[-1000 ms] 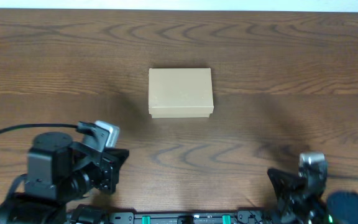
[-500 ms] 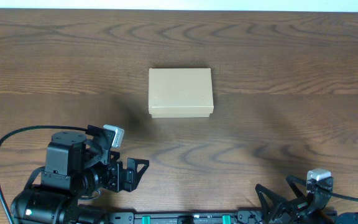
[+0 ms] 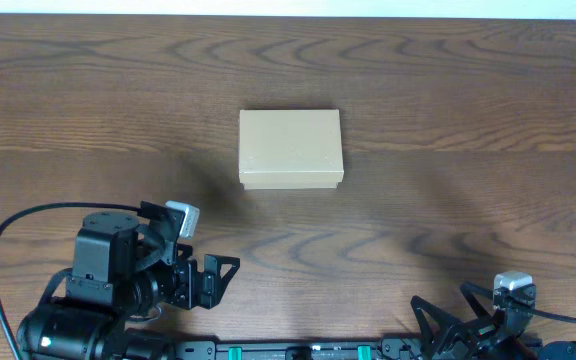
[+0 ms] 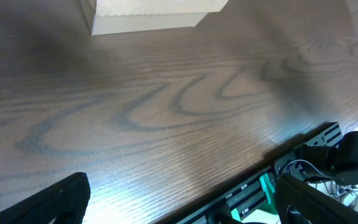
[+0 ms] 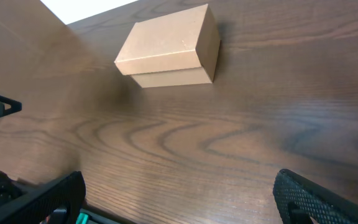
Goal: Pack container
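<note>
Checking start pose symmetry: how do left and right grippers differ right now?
Left gripper sits further onto the table, nearer the cardboard box; right gripper sits at the overhead view's bottom edge. Left wrist camera catches only the box's near edge; right wrist camera sees the whole box. Shared: both open, empty, clear of the box.

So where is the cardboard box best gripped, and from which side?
Take the container from above, probably across its shorter span, near wall to far wall: it lies flat on the table, lid closed, all sides free.
</note>
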